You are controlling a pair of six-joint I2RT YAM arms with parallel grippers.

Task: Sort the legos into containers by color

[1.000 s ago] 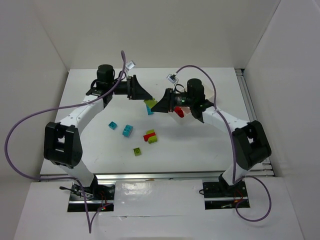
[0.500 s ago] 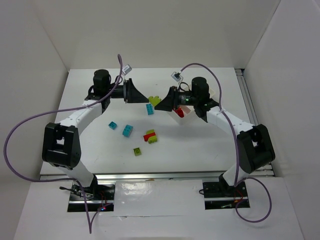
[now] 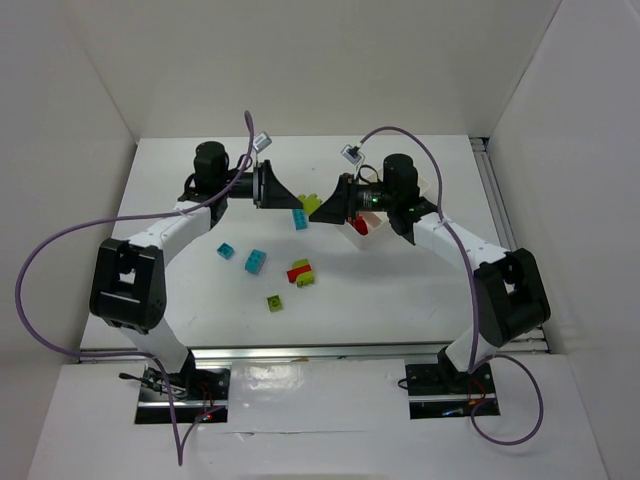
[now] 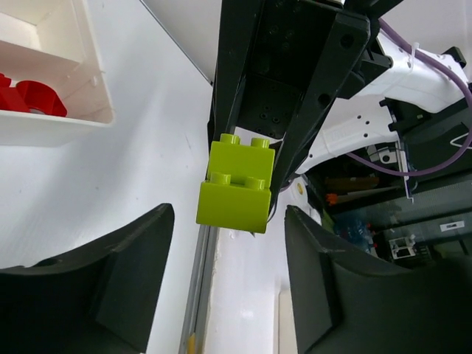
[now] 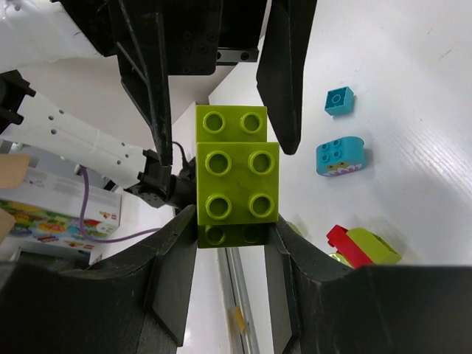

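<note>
While squeezing the likely light, hard green lego [image 5: 236,192] by flat sides in right claw [image 3: 325,207], closing left claw [image 3: 286,194] around the lego.

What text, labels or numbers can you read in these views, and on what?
Nothing can be read in any view.
Print on the colourful box, right wrist view: blurred, unreadable.
The white labels on background gear, left wrist view: too small to read.
The white cable tags, top view: too small to read.
The lime green brick and the white tray: no lettering visible.
</note>
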